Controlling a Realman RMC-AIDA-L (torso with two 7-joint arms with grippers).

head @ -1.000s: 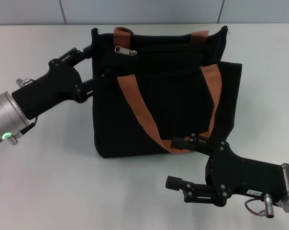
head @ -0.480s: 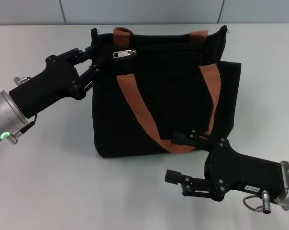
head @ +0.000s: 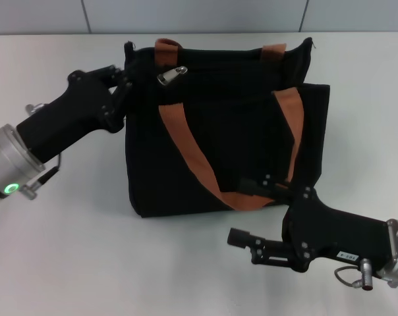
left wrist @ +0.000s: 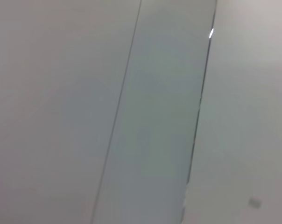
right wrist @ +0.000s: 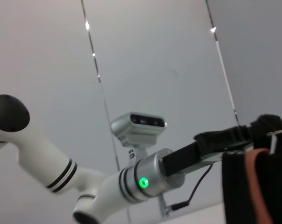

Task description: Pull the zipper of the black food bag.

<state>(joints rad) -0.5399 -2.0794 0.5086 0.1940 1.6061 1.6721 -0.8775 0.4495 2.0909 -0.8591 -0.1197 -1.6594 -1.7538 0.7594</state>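
Right now the black food bag stands upright on the pale counter, one orange-brown handle spread across the front and the other at the back rim, and the zipper sits near the top edge toward the robot's left corner, its silver pull tab cocked up off the track. The left claw is pressed against that upper corner of the bag, fingers drawn close together on the fabric edge just beside the zipper, though whether it actually pinches the cloth cannot be told from the head view. The right claw hangs at the bag's lower edge with its jaws spread wide, one finger over the bottom of the handle loop and the other out over the bare counter, gripping nothing. The risk, as I judge it, is that neither claw has the pull tab: if the left arm drags from the corner, the whole bag would likely slide or bunch instead of the slider running, and the loose tab could flip away from a late grab.
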